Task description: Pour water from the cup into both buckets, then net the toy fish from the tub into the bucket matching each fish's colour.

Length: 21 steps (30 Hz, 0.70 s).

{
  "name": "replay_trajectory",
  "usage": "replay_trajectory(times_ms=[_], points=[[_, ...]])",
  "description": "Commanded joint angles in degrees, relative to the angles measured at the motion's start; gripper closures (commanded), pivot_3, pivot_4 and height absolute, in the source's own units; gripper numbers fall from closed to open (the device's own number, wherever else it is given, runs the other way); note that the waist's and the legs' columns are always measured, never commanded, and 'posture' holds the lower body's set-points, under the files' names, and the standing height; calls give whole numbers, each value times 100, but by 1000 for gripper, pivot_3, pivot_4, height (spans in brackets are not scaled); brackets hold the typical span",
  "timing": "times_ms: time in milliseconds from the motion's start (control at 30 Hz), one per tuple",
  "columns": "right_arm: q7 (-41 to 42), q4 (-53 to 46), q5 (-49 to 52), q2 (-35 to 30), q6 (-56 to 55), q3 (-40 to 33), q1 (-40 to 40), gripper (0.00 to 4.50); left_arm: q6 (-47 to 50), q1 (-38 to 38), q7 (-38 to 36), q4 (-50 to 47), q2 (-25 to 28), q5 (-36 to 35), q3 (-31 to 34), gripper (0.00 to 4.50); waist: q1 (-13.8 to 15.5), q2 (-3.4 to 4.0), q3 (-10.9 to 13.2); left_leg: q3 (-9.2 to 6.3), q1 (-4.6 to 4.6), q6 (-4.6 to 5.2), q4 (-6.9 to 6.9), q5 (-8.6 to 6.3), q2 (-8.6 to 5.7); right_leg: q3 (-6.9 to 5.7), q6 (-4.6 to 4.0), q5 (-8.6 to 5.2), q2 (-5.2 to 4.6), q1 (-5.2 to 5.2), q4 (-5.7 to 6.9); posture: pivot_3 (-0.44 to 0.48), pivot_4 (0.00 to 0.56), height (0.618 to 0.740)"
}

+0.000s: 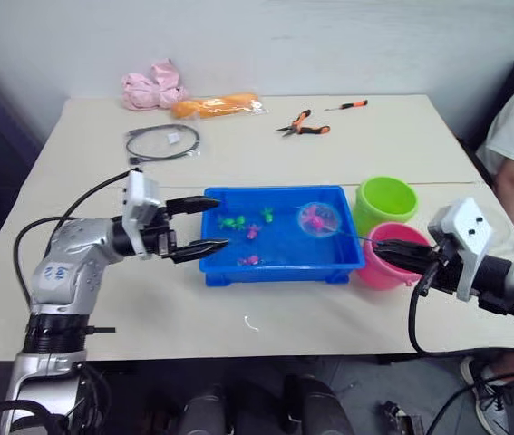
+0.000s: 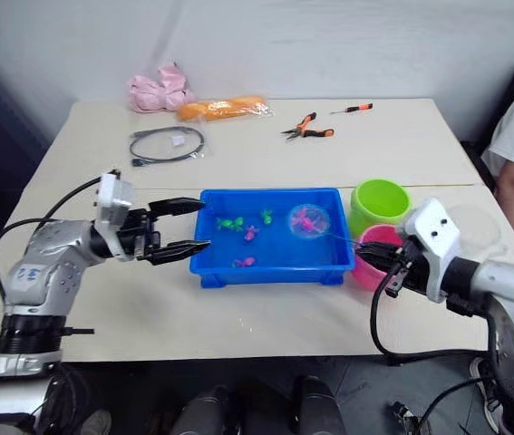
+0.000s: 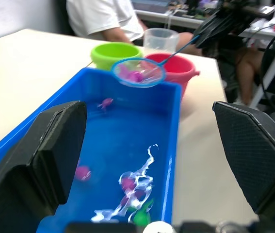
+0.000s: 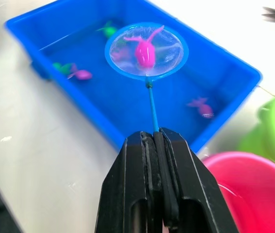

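My right gripper [image 4: 157, 138] clamped tight on net [image 4: 146, 51] handle, pink fish [image 4: 145, 50] riding mesh just above tub [image 1: 279, 269]. Pink bucket [image 1: 385, 258] right beside tub. Risk: handle thin, any twist tips fish back in, or overshoot lands it in green bucket [image 1: 385, 201]. Left gripper [image 1: 200, 227] spread wide at tub's left end, empty.

My two head eyes look forward and down over the whole table [image 1: 266, 163]. My left wrist camera faces along the tub [image 3: 127, 145] from close. My right wrist camera looks down the net [image 4: 146, 52]; both share the tub.
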Motion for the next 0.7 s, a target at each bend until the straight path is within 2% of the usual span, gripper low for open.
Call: replay_trajectory(times_ms=[33, 200, 300, 400, 533, 700], points=[[-490, -435, 175, 120, -177, -432, 191, 4500, 54, -142, -102, -188, -83, -96, -207, 61, -11, 0, 0, 2, 0, 2, 0, 1, -3, 2, 0, 0, 0, 0, 0, 0, 150, 740], [-738, -1013, 508, 9, 43, -1254, 673, 4500, 96, -142, -206, -70, -191, -162, -285, 61, -22, 0, 0, 2, 0, 1, -1, 1, 5, 3, 1, 0, 4, -1, 0, 0, 150, 740], [-634, -1344, 705, -28, 182, -2190, 1314, 4500, 54, -168, -313, 4, -332, -133, -416, 61, 3, 0, 0, 0, 1, 2, -2, 2, 1, 2, 0, 0, 12, 0, -1, 0, 150, 740], [-551, -1442, 622, -40, -96, -2676, 2042, 4500, 21, -226, -367, 80, -435, -94, -480, 61, 69, -1, -1, -2, 3, 9, 0, 1, -4, 4, 1, 1, 11, 8, -24, 0, 150, 740], [-811, -1208, 169, 224, -917, -2729, 2823, 4500, -53, -308, -462, 239, -557, -42, -570, 61, 101, -1, -1, 0, 9, 14, 0, 1, -7, 7, 3, 2, 11, 12, -25, 0, 150, 740], [-1255, -556, -889, 620, -3035, -2236, 3418, 4500, -112, -380, -496, 352, -659, -9, -614, 61, 93, -1, -2, 3, 11, 13, -1, 2, -8, 8, 3, 2, 13, 12, -25, 0, 150, 740]])
